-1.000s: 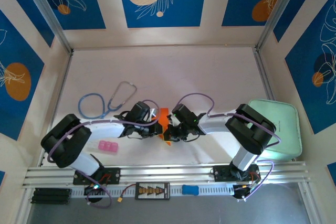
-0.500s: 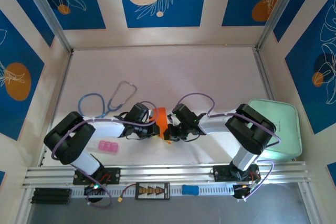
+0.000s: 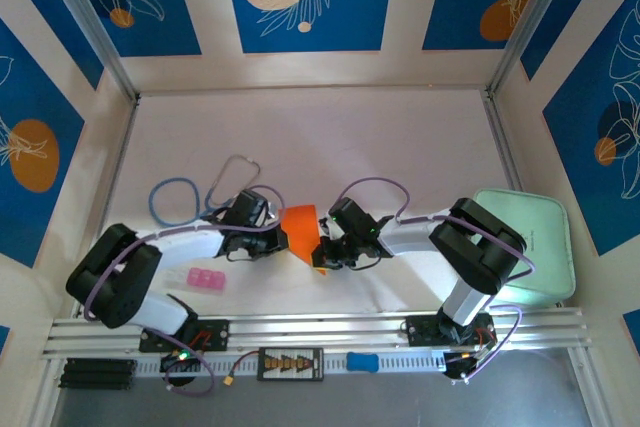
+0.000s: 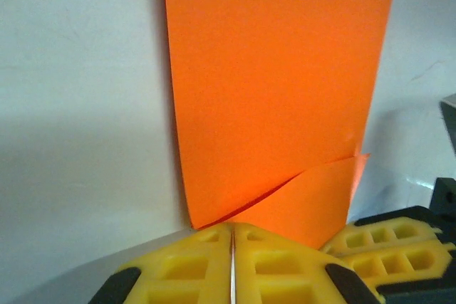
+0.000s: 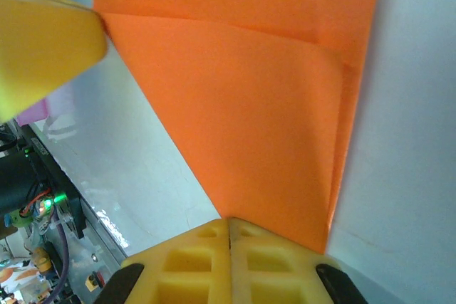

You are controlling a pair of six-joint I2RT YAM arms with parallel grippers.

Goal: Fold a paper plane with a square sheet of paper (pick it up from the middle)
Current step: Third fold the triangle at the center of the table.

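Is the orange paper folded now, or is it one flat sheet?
Folded. The orange paper shows one layer lying over another, with a slanted flap edge crossing it in both wrist views.

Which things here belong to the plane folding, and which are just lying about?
In the job: folded orange paper; left gripper and right gripper, only the right one shut on an edge of it.
Lying about: stethoscope; pink block; pale green tray.

Left jaws farther left than before, orange sheet (image 3: 300,232) now broader between the arms.
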